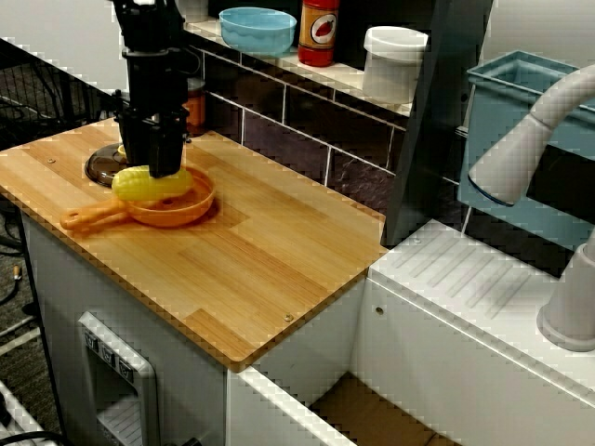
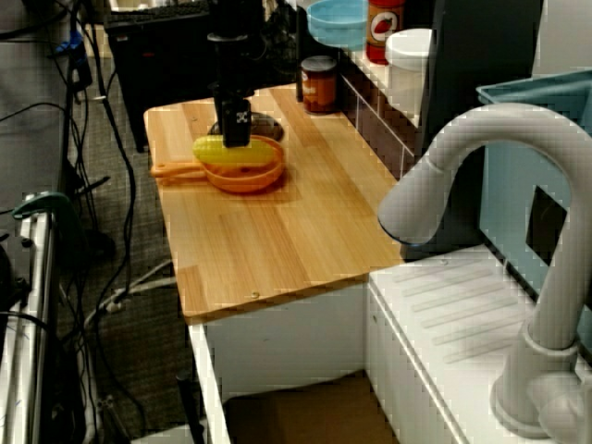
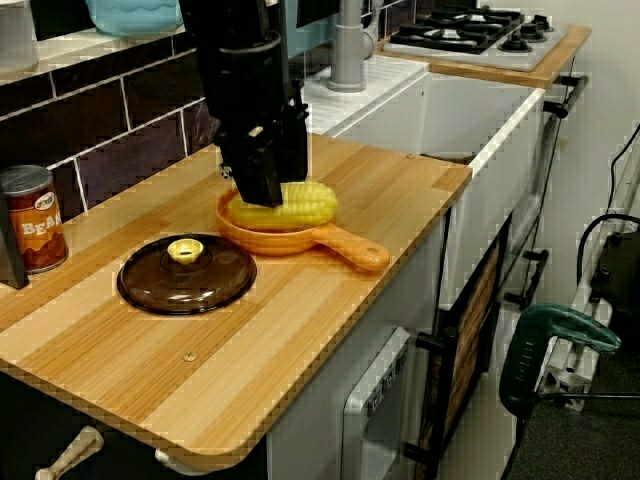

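A: In the view from the lid end, where do we place the gripper [image 3: 262, 188]?
B: Directly over the middle of the corn cob [image 3: 300, 204]. Its black fingers reach down onto that part, and the rest of the cob sticks out on both sides of them.
A: And the cob itself?
B: It lies lengthwise in the orange pan [image 3: 270, 240], just below the fingertips. The pan's handle points away from the gripper, toward the counter's front edge.
A: Can we read the jaws?
B: Only that they are not shut. A pinch and a mere touch look alike.
A: What surrounds the gripper?
B: Just beside it lies a brown glass lid [image 3: 186, 273], flat on the wooden counter [image 3: 390, 185]. Farther off on that same side stands a bean can [image 3: 32, 220]. Behind and above it, in the view from the counter's front, we note a blue bowl [image 1: 257, 30] and a red bottle [image 1: 319, 32] on the ledge.
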Available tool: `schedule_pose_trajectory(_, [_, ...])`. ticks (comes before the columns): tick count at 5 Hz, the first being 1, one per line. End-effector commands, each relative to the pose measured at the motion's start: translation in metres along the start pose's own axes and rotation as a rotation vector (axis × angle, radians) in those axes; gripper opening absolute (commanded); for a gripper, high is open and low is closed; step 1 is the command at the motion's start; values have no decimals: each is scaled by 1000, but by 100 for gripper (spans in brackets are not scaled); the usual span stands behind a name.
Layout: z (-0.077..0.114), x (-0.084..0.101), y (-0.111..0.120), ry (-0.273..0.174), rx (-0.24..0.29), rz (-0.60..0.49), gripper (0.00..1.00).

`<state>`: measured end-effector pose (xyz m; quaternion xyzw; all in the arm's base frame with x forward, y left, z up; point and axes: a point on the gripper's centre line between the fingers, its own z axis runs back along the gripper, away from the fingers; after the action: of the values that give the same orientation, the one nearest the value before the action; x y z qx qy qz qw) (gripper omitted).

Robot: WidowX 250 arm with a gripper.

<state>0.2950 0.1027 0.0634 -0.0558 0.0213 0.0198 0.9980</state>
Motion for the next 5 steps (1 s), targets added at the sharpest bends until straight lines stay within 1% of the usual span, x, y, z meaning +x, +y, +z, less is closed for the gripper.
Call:
schedule_pose_trajectory(1, [26,2,5,-56,13,-33,0])
schedule_pose_trajectory(2, [28,-4,2,-58,22,-27,0])
schedule_pose_trajectory(3, [25,-3,3,-58,29,-21,100])
schedule_pose_trajectory(4, [18,2,2,-48,44,-13,100])
schedule_pose_trajectory(5, [11,2,0,-48,57,-10,100])
